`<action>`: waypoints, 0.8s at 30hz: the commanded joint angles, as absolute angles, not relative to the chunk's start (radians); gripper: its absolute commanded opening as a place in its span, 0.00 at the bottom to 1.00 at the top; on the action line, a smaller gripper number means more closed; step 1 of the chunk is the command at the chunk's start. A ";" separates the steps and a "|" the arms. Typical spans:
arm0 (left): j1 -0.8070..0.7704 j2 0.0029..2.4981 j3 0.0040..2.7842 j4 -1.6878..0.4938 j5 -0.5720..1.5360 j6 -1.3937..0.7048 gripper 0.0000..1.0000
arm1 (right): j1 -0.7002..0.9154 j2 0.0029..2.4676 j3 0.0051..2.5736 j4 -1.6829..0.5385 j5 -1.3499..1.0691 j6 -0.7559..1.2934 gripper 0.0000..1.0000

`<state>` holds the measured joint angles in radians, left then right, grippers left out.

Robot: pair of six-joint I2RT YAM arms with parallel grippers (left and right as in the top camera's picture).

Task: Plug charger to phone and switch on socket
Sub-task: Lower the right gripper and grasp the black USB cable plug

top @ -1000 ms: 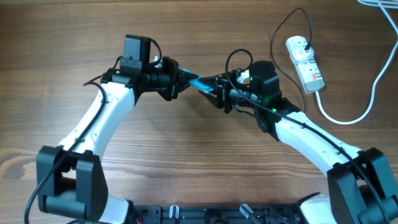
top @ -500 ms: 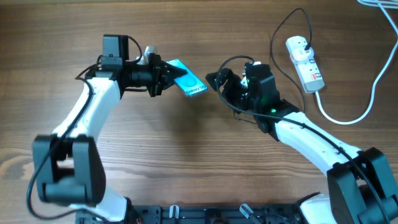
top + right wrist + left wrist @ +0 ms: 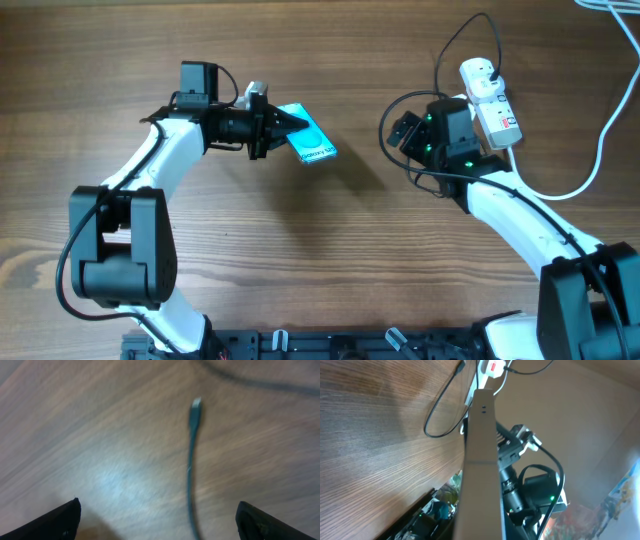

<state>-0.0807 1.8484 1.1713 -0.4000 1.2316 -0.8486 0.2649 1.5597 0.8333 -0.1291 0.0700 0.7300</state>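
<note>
My left gripper (image 3: 276,128) is shut on the phone (image 3: 312,141), which hangs tilted above the table with its blue-teal screen up. In the left wrist view the phone (image 3: 480,455) shows edge-on, running up the middle. My right gripper (image 3: 398,133) stands open and apart from the phone, close to the socket (image 3: 492,102). The charger's black cable (image 3: 441,62) loops from its white plug head (image 3: 480,72) in the socket. In the right wrist view its small plug tip (image 3: 196,404) lies free on the wood, and the cable (image 3: 189,475) runs between my open fingertips (image 3: 64,518).
The socket's thick white cord (image 3: 590,150) curves along the right side of the table. The socket (image 3: 492,367) and the black cable (image 3: 437,415) also show at the top of the left wrist view, with the right arm (image 3: 530,490) beyond the phone.
The two grippers met in the middle a second ago. The right gripper has opened and moved right toward the socket, with the cable tip now free. The left arm kept the phone in nearly the same place.
</note>
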 commanded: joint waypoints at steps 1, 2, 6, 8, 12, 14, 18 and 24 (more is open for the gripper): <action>-0.098 1.846 1.176 -0.400 1.283 -0.815 0.04 | 0.255 1.612 0.860 -0.090 0.173 0.586 1.00; -0.099 1.846 1.176 -0.399 1.282 -0.815 0.04 | 0.255 1.637 0.860 -0.078 0.201 0.575 1.00; -0.099 1.846 1.176 -0.399 1.282 -0.815 0.04 | 0.255 1.725 0.860 -0.021 0.233 0.571 0.99; -0.099 1.846 1.176 -0.400 1.282 -0.815 0.04 | 0.255 1.756 0.861 0.013 0.236 0.571 1.00; -0.099 1.846 1.176 -0.400 1.282 -0.815 0.04 | 0.255 1.821 0.894 0.048 0.236 0.548 0.97; -0.099 1.846 1.176 -0.400 1.282 -0.815 0.04 | 0.255 1.877 0.917 0.054 0.236 0.546 0.93; -0.099 1.846 1.176 -0.400 1.283 -0.815 0.04 | 0.255 1.942 0.937 0.075 0.235 0.546 0.87; -0.099 1.846 1.176 -0.400 1.283 -0.815 0.04 | 0.255 1.985 0.943 0.097 0.224 0.519 0.66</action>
<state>-0.0982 1.8484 1.1713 -0.4026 1.2369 -0.8383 0.2562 1.9305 0.9455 0.1093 0.2512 0.5304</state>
